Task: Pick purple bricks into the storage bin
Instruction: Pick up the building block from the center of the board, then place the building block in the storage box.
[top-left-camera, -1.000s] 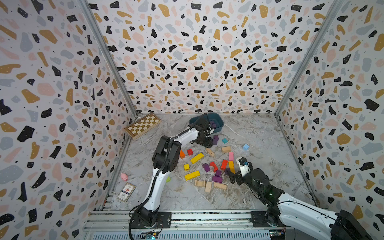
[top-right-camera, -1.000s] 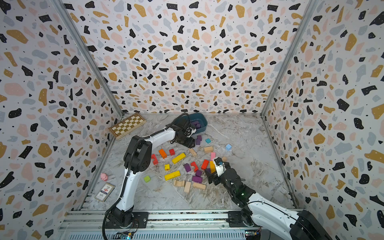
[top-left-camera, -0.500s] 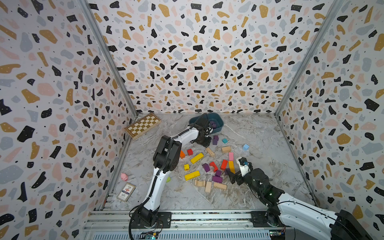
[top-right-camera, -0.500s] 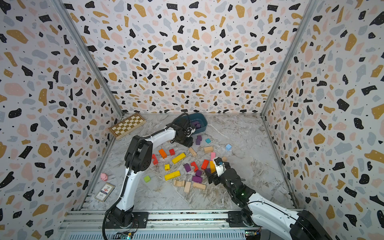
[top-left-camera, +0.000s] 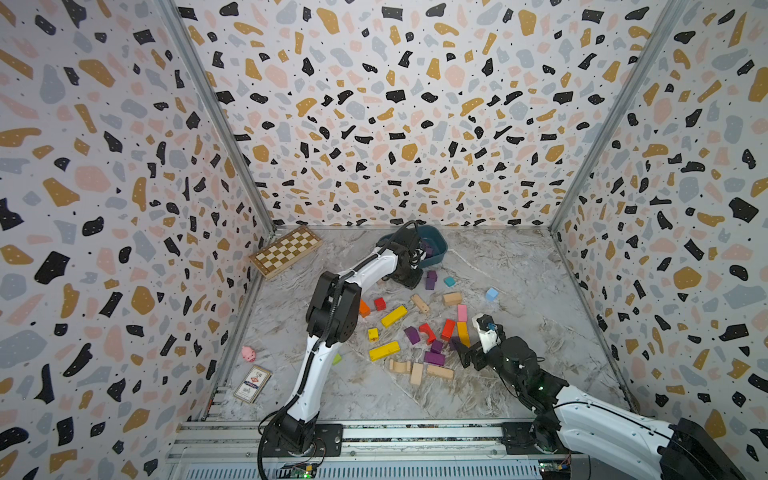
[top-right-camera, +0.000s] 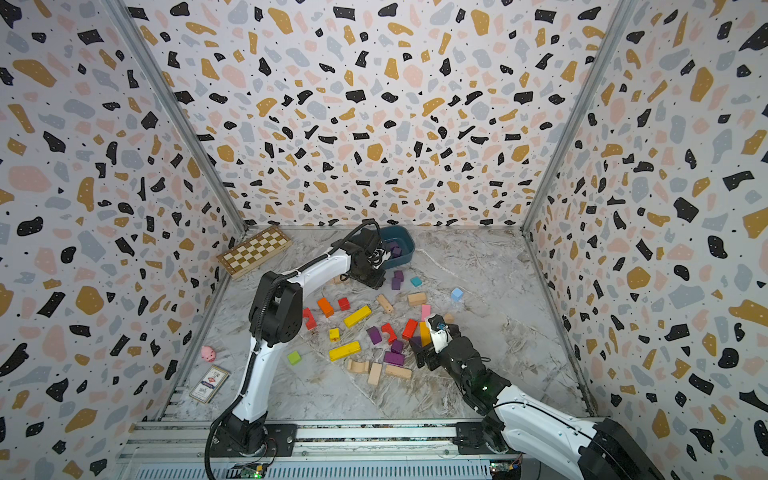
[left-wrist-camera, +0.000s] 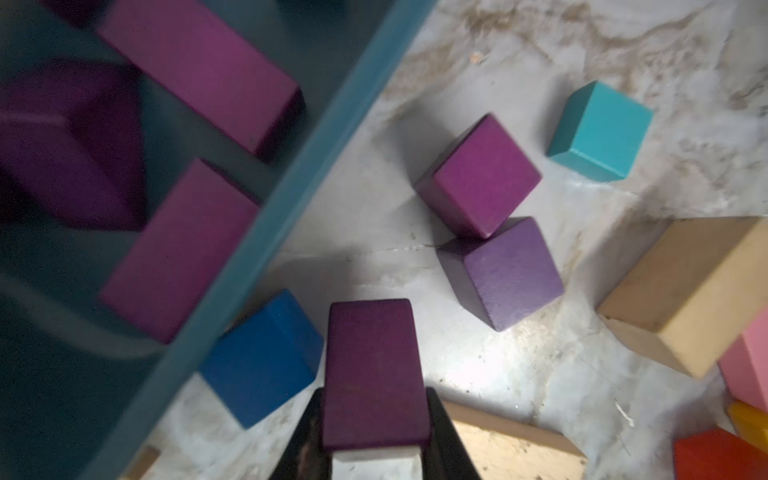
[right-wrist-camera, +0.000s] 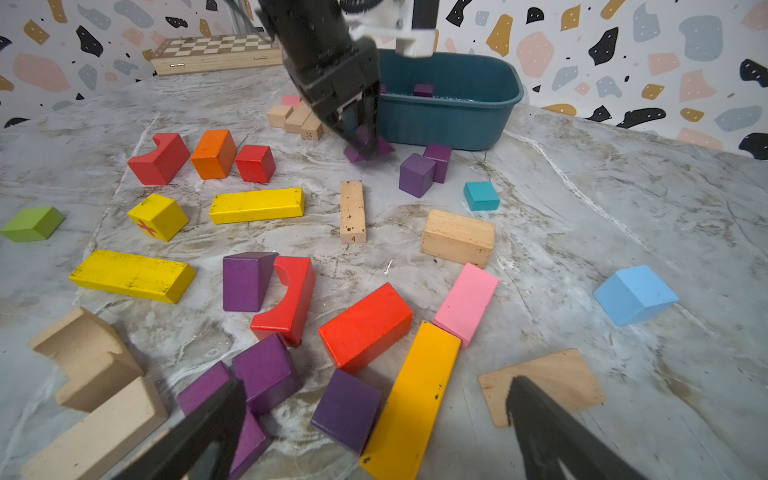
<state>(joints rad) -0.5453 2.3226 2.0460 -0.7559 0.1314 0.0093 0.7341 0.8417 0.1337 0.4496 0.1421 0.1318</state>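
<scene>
Far left, the chessboard (top-left-camera: 286, 250) lies by the wall, and to its right the left end effector (left-wrist-camera: 374, 411) is clamped on a purple brick (left-wrist-camera: 372, 357), pinching its long sides, low over the worktop (left-wrist-camera: 519, 374) and just outside the bin (left-wrist-camera: 291, 187). A blue cube (left-wrist-camera: 262, 357) lies beside that brick, against the bin wall. Inside the bin two purple bars (left-wrist-camera: 199, 70) show clearly, with a darker, blurred piece next to them. On the worktop nearby two purple cubes (left-wrist-camera: 484, 174) touch each other, a teal cube (left-wrist-camera: 598, 133) just past them. Further right, more purple bricks (right-wrist-camera: 266, 370) lie in the mixed pile, and the right end effector (right-wrist-camera: 376, 384) hangs low over them, jaws spread wide, holding nothing
</scene>
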